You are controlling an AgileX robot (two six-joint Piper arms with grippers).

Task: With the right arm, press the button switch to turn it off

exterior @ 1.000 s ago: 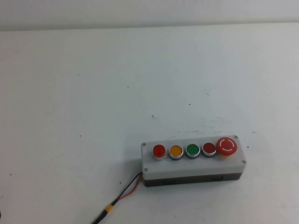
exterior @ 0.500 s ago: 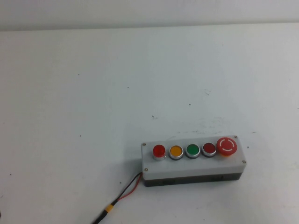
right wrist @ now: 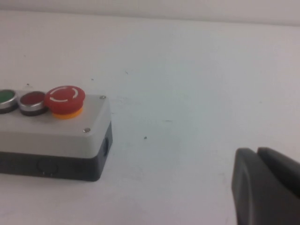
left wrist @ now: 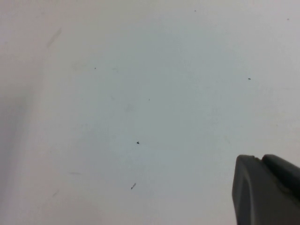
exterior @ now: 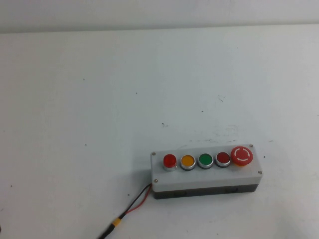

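The button switch (exterior: 169,161) sits at the left end of a white box (exterior: 205,174) with 5 buttons on the table (exterior: 99,99). The left claw (left wrist: 267,187) and right claw (right wrist: 265,185) hang above the table; I cannot tell how their tips stand.

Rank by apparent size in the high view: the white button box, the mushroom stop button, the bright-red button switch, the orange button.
1. White button box.
2. Mushroom stop button.
3. Button switch and orange button: alike, no ranking.

Left tool and right tool show only in their wrist views.
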